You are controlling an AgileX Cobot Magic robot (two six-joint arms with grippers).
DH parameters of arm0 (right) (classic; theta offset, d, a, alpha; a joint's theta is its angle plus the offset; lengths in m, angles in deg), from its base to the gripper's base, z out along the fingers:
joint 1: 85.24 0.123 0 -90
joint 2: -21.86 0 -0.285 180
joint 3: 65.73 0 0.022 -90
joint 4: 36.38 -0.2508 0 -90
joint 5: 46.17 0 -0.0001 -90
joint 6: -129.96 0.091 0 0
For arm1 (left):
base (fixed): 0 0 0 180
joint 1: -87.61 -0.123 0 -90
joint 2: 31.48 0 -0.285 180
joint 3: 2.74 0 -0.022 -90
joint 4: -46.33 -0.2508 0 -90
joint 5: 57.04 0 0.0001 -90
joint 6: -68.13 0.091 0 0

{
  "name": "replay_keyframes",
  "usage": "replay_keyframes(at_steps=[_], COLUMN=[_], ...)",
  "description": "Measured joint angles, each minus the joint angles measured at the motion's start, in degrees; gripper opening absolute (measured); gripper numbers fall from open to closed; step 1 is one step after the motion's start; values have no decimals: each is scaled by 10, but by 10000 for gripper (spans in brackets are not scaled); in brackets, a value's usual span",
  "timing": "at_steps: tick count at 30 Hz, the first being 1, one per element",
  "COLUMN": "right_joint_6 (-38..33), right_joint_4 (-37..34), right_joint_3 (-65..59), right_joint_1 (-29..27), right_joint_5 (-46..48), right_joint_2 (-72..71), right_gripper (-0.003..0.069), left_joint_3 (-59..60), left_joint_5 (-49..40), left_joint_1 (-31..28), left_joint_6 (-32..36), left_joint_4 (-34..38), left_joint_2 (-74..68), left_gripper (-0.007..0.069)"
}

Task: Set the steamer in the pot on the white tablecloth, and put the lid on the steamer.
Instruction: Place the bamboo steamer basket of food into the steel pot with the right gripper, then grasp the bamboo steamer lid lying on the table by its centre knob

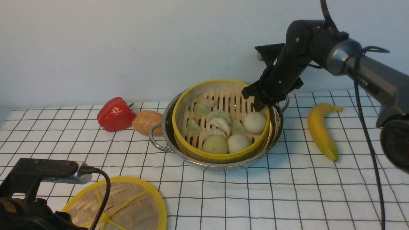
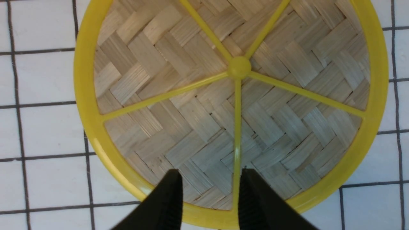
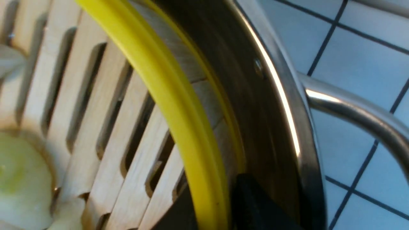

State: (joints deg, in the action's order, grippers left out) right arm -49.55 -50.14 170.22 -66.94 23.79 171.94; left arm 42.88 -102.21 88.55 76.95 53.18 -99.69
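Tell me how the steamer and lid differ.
The steamer sits in the pot; the lid lies on the white tablecloth. The steamer is a deep slatted basket holding dumplings; the lid is a flat woven disc. The right gripper straddles the steamer's rim; the left gripper hovers, open, over the lid. Both are round, yellow-rimmed bamboo.

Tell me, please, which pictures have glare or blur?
Right wrist view: softly blurred close-up, with a bright glare streak along the pot rim and handle. Left wrist view: the lid is sharp and evenly lit. Front view: mostly sharp, pot wall reflecting.
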Motion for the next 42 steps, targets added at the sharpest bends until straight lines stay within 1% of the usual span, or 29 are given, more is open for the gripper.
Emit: replay_keyframes(at_steps=[3, 9, 17, 18, 21, 27, 29, 32, 33, 35, 38, 40, 42], right_joint_6=[0, 2, 3, 5, 15, 20, 20, 20, 20, 20, 14, 6, -5], right_joint_4=[-1, -4, 3, 13, 15, 5, -4, -47, -50, -86, -121, -139, -157], right_joint_3=[0, 0, 2, 8, 30, 70, 82, 89, 89, 92, 92, 92, 92], right_joint_1=[0, 0, 0, 0, -4, -11, -17, -37, -37, -61, -98, -121, -139], right_joint_5=[0, 1, 2, 5, 5, 6, 6, 7, 7, 7, 5, 5, 5], right_joint_2=[0, 0, -3, -5, -14, -32, -51, -101, -105, -155, -216, -254, -287], right_gripper=[184, 203, 266, 281, 318, 342, 344, 344, 344, 344, 344, 335, 310], left_joint_3=[0, 0, 0, 0, 0, 0, 0, 0, 0, 0, 0, 0, 0], left_joint_5=[0, 0, 5, 8, 18, 28, 39, 62, 64, 89, 97, 97, 98], left_joint_1=[0, 0, 0, 0, 0, 0, 0, 0, 0, 0, 0, 1, 1], left_joint_6=[0, 0, 0, 0, 0, 0, 0, 0, 0, 10, 37, 68, 93], left_joint_4=[0, 0, 0, 0, 0, 0, 0, 4, 4, 21, 49, 77, 99], left_joint_2=[0, 0, 0, 0, 0, 0, 0, -1, -2, -11, -33, -58, -76], left_gripper=[243, 243, 243, 243, 243, 243, 243, 243, 243, 243, 243, 243, 243])
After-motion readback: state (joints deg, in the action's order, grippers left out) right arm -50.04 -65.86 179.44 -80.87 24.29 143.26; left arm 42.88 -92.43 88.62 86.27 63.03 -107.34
